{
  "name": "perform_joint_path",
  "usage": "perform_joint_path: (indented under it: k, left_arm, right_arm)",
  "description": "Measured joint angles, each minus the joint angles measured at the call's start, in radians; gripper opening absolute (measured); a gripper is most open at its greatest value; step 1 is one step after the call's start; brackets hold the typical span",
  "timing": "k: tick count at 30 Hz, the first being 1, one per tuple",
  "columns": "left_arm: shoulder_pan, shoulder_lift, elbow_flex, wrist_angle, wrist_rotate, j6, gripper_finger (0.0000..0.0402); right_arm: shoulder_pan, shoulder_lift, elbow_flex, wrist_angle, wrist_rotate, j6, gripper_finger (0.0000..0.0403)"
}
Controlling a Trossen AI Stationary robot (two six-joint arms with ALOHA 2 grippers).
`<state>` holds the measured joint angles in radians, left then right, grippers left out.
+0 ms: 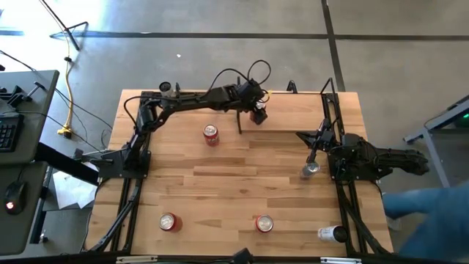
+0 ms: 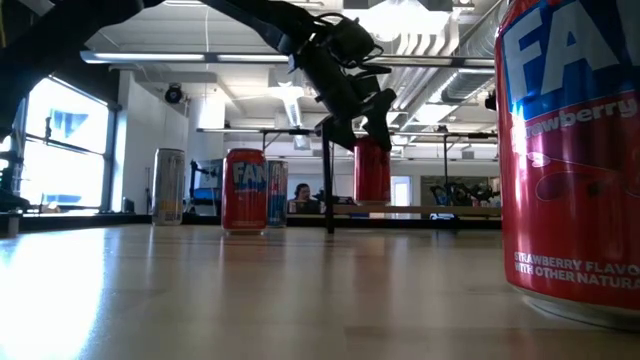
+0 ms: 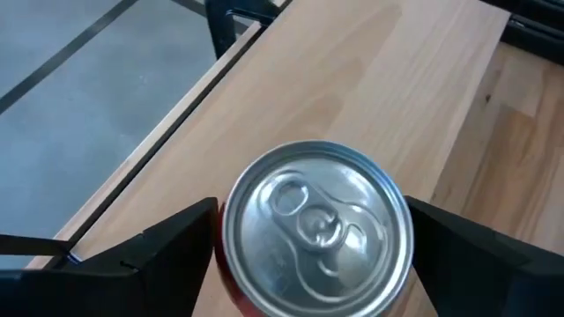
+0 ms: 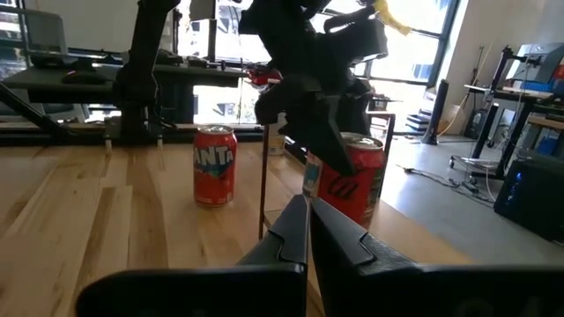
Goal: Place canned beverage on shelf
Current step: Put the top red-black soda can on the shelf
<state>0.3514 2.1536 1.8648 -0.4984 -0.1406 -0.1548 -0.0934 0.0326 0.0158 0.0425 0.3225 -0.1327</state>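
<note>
A red beverage can [image 3: 315,231] stands upright on the shelf [image 3: 370,79], a pale wood panel along the table's far edge [image 1: 293,110]. In the low view the can [image 2: 372,172] has its bottom on the shelf's board. My left gripper [image 3: 313,207] reaches over it from the table's left, slanting down and open. Its two fingers flank the can's upper part. My right gripper [image 4: 308,231] waits shut at the table's right side [image 1: 302,138], holding nothing. My left gripper has one finger [image 3: 176,233] and the other finger [image 3: 458,238] close beside opposite sides of the can just below its rim [image 3: 231,264], coming slanting from above. I cannot tell whether they touch it. The can stands upright on the shelf.
A red can [image 1: 211,134] stands in front of the shelf, beside the shelf's black post [image 1: 239,121]. Two more red cans [image 1: 168,221] [image 1: 264,224] stand near the front edge. A silver can [image 1: 310,170] stands by my right gripper. Another can [image 1: 331,234] lies at the front right.
</note>
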Motion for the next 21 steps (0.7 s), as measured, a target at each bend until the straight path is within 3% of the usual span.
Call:
perform_joint_path:
  k: [10,21]
  left_arm:
    - [-0.002,0.005,0.066,-0.043,0.01,-0.007,0.0339]
    - [-0.016,0.001,0.28,-0.235,-0.001,0.112,0.0332]
  right_arm:
    - [0.0,0.0,0.0,0.0,0.0,-0.003,0.0]
    - [0.0,0.0,0.0,0.0,0.0,0.001,0.0]
